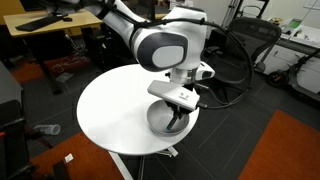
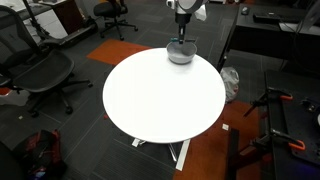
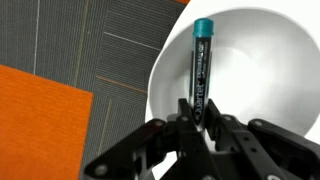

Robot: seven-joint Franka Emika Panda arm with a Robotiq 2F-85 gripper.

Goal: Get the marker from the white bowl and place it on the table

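Note:
The marker has a dark barrel with white lettering and a teal end, and is held over the white bowl. In the wrist view my gripper has both fingers pressed on the marker's near end. In both exterior views the gripper reaches down towards the bowl, which sits at the edge of the round white table. The marker is visible in both exterior views.
Grey carpet with an orange patch lies beside the table. Office chairs and wooden desks stand around it. A black cable loops from the arm. A black stand is near the table.

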